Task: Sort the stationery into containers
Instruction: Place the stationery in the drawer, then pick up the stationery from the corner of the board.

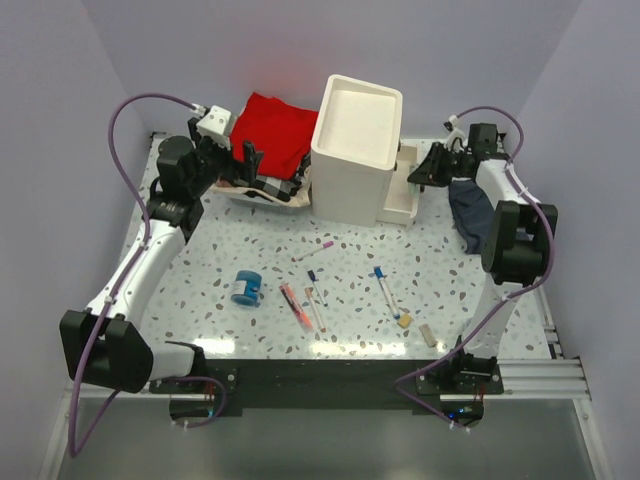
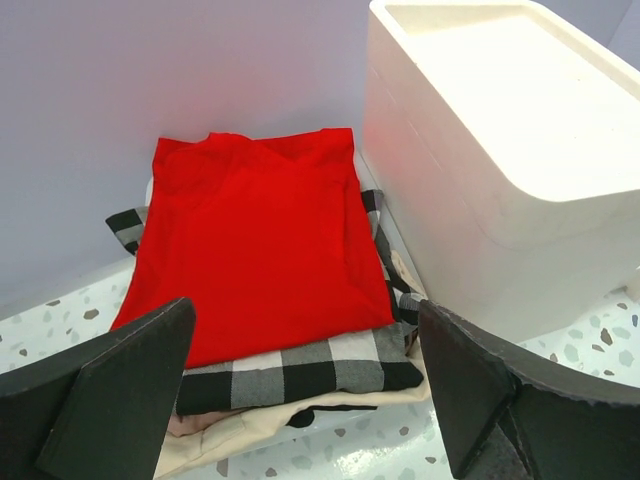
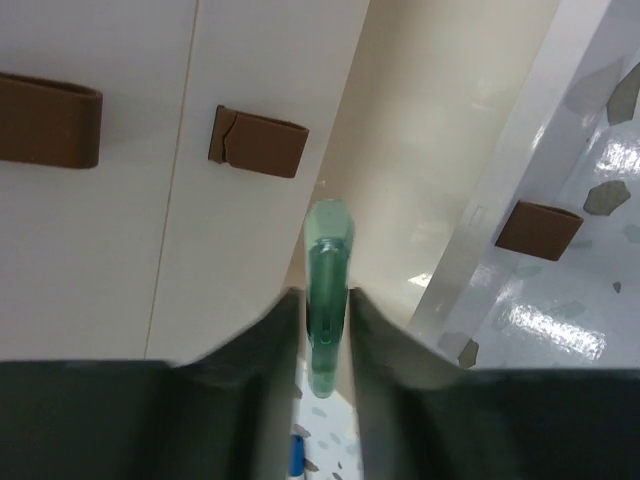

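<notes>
My right gripper (image 1: pixel 422 170) is shut on a green tube (image 3: pixel 328 240) and holds it over the pulled-out bottom drawer (image 1: pixel 403 200) of the white drawer unit (image 1: pixel 355 150). In the right wrist view the gripper (image 3: pixel 325 305) faces the drawer fronts, which have brown handles (image 3: pixel 258 142). My left gripper (image 1: pixel 246 163) is open and empty next to the cloth stack; its fingers (image 2: pixel 130 390) stand wide apart. On the table lie a blue tape roll (image 1: pixel 246 287), an orange-red marker (image 1: pixel 295 307), a pink-capped pen (image 1: pixel 314 250), a blue-capped pen (image 1: pixel 383 288) and beige erasers (image 1: pixel 405 320).
A stack of red and checked folded cloths (image 2: pixel 260 250) lies left of the unit at the back. A dark blue-grey cloth (image 1: pixel 468 215) lies by the right arm. Grey walls close in the back and both sides.
</notes>
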Controlling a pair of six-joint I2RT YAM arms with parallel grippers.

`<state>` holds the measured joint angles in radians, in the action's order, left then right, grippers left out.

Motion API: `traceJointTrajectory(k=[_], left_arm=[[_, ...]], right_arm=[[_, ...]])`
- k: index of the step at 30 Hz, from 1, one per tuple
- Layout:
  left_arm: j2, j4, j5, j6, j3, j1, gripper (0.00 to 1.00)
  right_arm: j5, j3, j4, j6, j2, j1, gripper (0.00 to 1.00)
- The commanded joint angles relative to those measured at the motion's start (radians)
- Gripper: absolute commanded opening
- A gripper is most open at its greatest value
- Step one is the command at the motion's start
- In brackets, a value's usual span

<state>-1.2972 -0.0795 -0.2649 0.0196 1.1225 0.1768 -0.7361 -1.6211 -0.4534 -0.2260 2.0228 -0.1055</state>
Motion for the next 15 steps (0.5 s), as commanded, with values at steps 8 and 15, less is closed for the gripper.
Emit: traceJointTrajectory(k=[8,15], left_arm=[[0.03,-0.017,0.013,0.045,0.033,-0.007,0.98],[0.104,-0.043,0.075,0.095,-0.038,-0.007,0.98]], right_arm=[[-0.009,-0.05,-0.033,0.011,-0.125,0.007,0.6],[0.39,0.188,-0.351,0.394,-0.467,0.09,0.57]])
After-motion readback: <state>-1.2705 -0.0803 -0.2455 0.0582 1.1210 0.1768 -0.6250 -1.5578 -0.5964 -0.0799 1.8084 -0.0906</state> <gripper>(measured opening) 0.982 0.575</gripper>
